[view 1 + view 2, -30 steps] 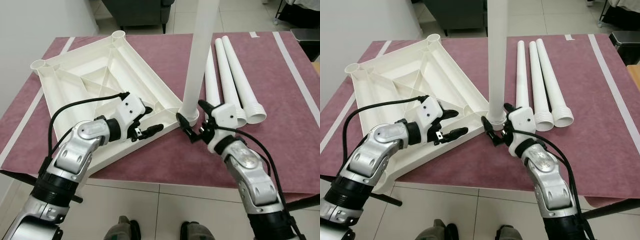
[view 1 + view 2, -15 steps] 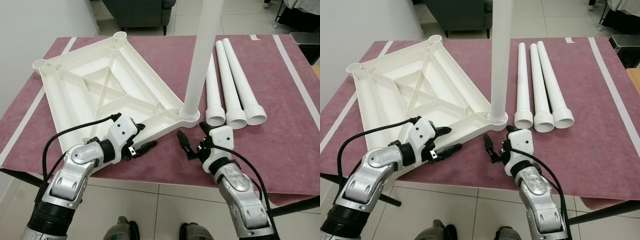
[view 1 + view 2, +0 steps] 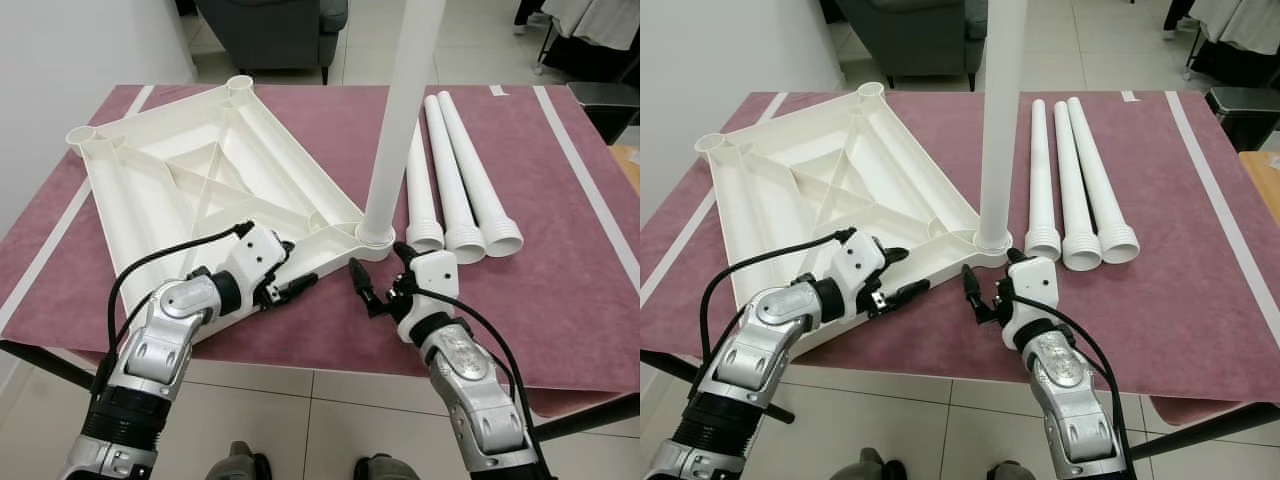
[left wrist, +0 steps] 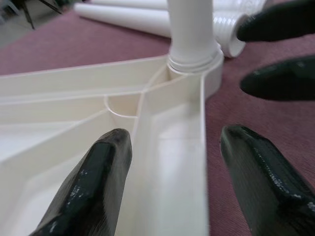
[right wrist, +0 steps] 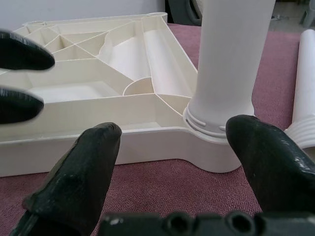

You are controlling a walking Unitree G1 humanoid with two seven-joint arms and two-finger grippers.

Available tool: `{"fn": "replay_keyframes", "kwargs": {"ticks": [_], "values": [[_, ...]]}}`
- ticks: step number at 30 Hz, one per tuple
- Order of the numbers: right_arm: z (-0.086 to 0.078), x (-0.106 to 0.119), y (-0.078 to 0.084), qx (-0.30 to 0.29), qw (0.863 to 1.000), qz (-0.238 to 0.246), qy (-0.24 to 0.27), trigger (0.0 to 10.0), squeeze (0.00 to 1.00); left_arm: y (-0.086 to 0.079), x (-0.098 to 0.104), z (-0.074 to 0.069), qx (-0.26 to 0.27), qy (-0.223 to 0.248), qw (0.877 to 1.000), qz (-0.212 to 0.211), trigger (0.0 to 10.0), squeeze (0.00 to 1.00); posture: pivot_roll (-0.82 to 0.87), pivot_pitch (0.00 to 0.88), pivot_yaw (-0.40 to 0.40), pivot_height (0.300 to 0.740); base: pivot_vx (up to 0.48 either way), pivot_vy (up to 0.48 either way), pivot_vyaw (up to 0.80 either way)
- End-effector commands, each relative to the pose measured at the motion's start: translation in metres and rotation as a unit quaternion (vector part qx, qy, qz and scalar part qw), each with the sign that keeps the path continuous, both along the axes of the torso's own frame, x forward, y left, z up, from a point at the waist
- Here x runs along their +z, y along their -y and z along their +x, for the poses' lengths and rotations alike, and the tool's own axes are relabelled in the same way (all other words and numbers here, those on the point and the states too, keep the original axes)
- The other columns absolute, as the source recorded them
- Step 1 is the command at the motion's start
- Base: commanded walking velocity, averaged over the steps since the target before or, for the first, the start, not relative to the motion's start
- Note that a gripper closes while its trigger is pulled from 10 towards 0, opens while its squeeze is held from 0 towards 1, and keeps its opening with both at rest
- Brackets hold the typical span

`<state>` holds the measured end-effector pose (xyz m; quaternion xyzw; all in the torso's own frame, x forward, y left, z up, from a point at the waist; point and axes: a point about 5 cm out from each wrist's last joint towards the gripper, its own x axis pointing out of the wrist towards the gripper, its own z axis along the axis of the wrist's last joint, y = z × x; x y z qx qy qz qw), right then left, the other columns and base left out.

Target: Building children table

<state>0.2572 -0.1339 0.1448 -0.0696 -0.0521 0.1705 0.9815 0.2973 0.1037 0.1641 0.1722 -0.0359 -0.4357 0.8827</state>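
The top (image 3: 215, 190) lies upside down on the bench (image 3: 560, 260), big, hollow plastic, likely light and stiff; its ribs and rim offer grip. One leg (image 3: 400, 110) stands in the corner socket just ahead of both jaws; three spare legs (image 3: 455, 175) lie beyond, smooth, best held near the threads. Left jaws (image 3: 290, 288) straddle the rim, wide; right jaws (image 3: 378, 285) gape, empty, arms bent low.

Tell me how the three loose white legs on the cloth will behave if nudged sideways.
The three loose legs are smooth round tubes lying flat, so they would probably roll. They look hollow, likely light. Their wider threaded ends might make them curve.
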Motion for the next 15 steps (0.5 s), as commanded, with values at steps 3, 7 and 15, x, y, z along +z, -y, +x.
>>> {"fn": "replay_keyframes", "kwargs": {"ticks": [3,7,15], "values": [[0.001,-0.003,0.003,-0.006,1.0,-0.008,0.003,10.0,0.0,-0.019,0.007,0.013,0.168,0.058,0.983,-0.043,10.0,0.0,-0.06,0.008,0.073,0.74,0.0,0.0,0.0],[0.006,-0.002,0.006,-0.013,1.0,-0.018,0.008,10.0,0.0,-0.023,0.003,0.015,0.182,0.064,0.981,-0.037,10.0,0.0,-0.06,0.007,0.07,0.74,0.0,0.0,0.0],[0.021,0.007,0.013,-0.02,1.0,-0.013,0.016,10.0,0.0,-0.023,0.009,0.029,0.212,0.078,0.974,-0.035,10.0,0.0,-0.05,0.004,0.044,0.74,0.0,0.0,0.0]]}}
